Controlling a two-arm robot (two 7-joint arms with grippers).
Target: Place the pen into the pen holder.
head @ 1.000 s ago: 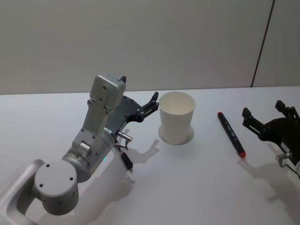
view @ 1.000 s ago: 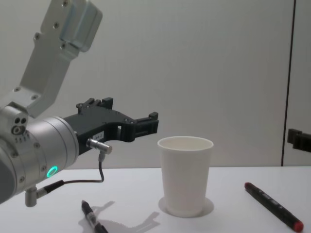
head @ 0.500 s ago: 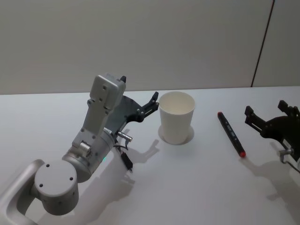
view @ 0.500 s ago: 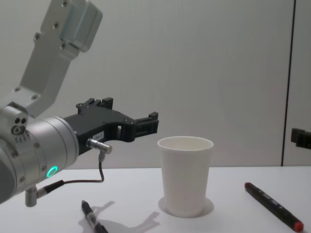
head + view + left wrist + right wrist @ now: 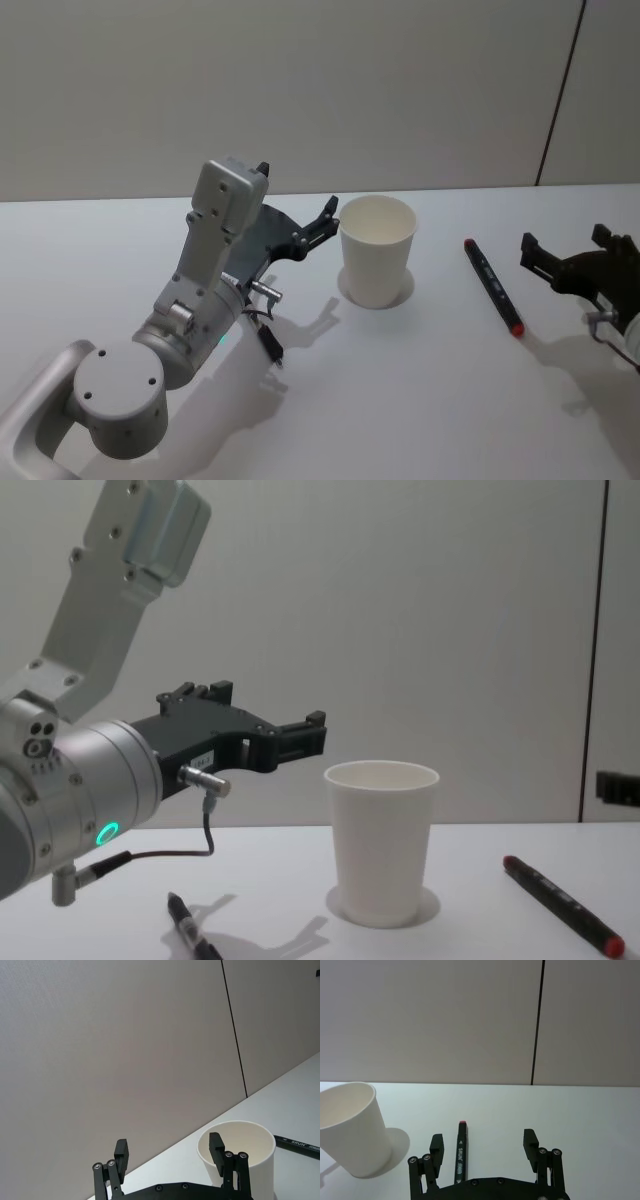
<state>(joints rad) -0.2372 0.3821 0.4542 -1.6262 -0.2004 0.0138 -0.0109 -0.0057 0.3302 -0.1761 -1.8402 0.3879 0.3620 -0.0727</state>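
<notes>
Left gripper hung raised off the table, fingers spread wide and holding nothing, one fingertip just beside the rim of the paper cup on the cup's left side. Under that arm a thin black pen lay flat on the table, near the cup but apart from it and well below the spread fingers.

The paper cup, which serves as the pen holder, stood upright mid-table with nothing visible inside.

Right of the cup a black marker with red ends lay flat, pointing roughly away from the robot, apart from the cup.

Right gripper sat low at the right edge, fingers also spread and empty. The marker lay between it and the cup. In the right wrist view the marker ran lengthwise ahead of the fingers, inside their span but off-centre, close to the finger on the cup's side. Not touching.

Likely this arm goes for the marker, though that is a guess.

Risks:
- With that offset, a straight descent could land the near finger on the barrel and roll or flick the marker away.
- The cup looks light and is shorter than the marker, so a tilted drop or a bump on the rim could tip it.
- The left fingertip sits close to the rim — any drift there could shove the cup.
</notes>
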